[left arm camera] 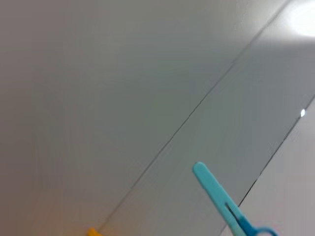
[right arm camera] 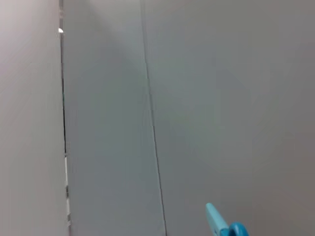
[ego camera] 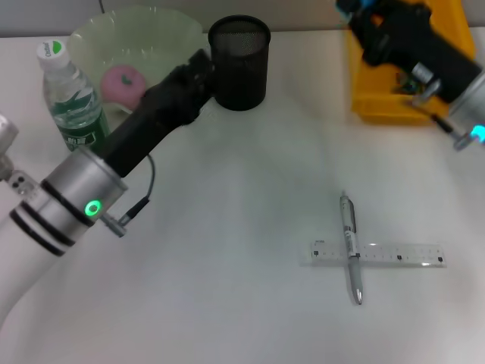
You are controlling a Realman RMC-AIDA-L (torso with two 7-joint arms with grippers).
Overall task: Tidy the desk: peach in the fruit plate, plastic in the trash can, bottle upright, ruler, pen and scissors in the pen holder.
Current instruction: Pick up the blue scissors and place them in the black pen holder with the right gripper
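The left gripper (ego camera: 203, 62) is reaching to the far-left part of the table (ego camera: 227, 227), its black tip high in the air, overlapping the holder (ego camera: 239, 63) only in the head view; whether its fingers are apart or together cannot be told; the left arm is stretching diagonally from the near-left corner, silver cuff with a green light low, black forearm pointing up toward the far edge.

The right gripper (ego camera: 356, 11) is hanging at the far-right corner above the can (ego camera: 379, 106); a bit of blue is showing at its tip, which seems to be the scissors (left arm camera: 221, 201), seen also as a pale blue blade with a darker handle in both wrist views; how the fingers are closing on them cannot be told; the right arm is slanting from the right edge up and inward, black body, silver cuff glowing cyan.

The holder, black mesh, is standing upright near the far edge; the yellow can is sitting at the far-right corner; the peach (ego camera: 123, 83) is lying in the pale green plate (ego camera: 167, 38) at the far-left corner; the bottle (ego camera: 70, 95) is standing upright just beside the plate, by the left edge; the pen (ego camera: 351, 246) is lying across the ruler (ego camera: 379, 254) toward the near-right part of the table, the two touching and forming a cross.
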